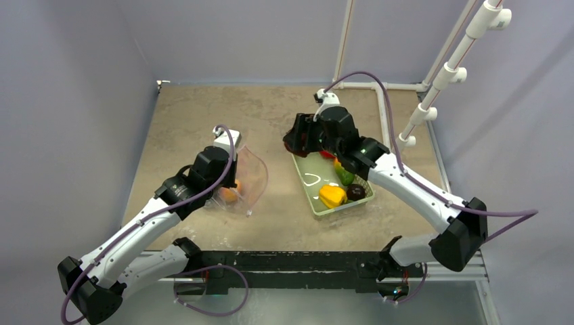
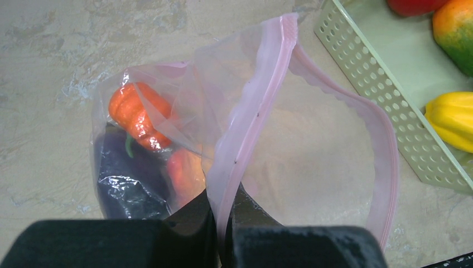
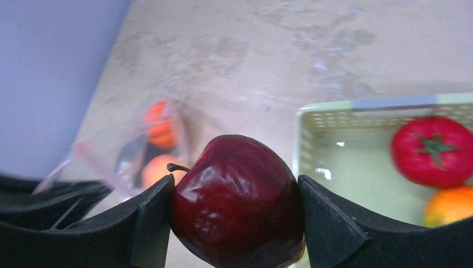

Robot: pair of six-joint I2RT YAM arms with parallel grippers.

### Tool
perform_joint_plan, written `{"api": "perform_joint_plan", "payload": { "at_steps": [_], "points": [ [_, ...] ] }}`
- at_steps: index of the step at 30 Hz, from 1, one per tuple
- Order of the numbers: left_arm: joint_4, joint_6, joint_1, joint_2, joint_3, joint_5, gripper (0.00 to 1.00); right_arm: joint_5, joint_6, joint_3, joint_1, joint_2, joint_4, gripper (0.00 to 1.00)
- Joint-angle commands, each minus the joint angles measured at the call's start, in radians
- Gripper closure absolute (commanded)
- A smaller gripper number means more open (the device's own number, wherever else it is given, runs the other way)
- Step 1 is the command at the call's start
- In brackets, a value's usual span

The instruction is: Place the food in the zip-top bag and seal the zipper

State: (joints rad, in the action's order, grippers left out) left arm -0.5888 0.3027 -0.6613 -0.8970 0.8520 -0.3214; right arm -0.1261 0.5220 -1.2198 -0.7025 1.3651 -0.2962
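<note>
The clear zip-top bag [image 2: 312,145] lies on the table left of the basket, mouth open. My left gripper [image 2: 226,209] is shut on its pale pink zipper [image 2: 254,106] and holds that edge up. Inside the bag are an orange piece [image 2: 136,114], the purple eggplant [image 2: 125,178] and a peach [image 2: 187,173]. My right gripper [image 3: 234,206] is shut on a dark red stemmed fruit [image 3: 237,201], held above the basket's far left corner [image 1: 294,143]. The bag [image 3: 139,145] shows beyond it. The basket holds the tomato [image 3: 432,151], yellow pepper [image 1: 332,195], dark plum [image 1: 356,191] and green piece [image 1: 344,176].
The light green slotted basket [image 1: 318,203] sits right of centre, close to the bag's mouth [image 2: 379,95]. A white pipe frame [image 1: 433,95] stands at the back right. Purple walls close in the table on the left and back.
</note>
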Motion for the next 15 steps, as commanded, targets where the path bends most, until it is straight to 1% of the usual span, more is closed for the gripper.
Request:
{"api": "perform_joint_plan", "payload": {
  "at_steps": [1, 6, 15],
  "points": [
    [0.043, -0.005, 0.002, 0.008, -0.010, -0.006, 1.00, 0.081, -0.016, -0.067, -0.089, -0.031, 0.061, 0.73],
    [0.043, -0.002, 0.002, 0.013, -0.010, -0.011, 1.00, 0.217, -0.022, -0.045, -0.130, -0.047, 0.160, 0.75],
    [0.047, 0.005, 0.002, 0.021, -0.011, -0.014, 1.00, 0.314, 0.000, -0.016, -0.199, -0.010, 0.255, 0.75]
  ]
}}
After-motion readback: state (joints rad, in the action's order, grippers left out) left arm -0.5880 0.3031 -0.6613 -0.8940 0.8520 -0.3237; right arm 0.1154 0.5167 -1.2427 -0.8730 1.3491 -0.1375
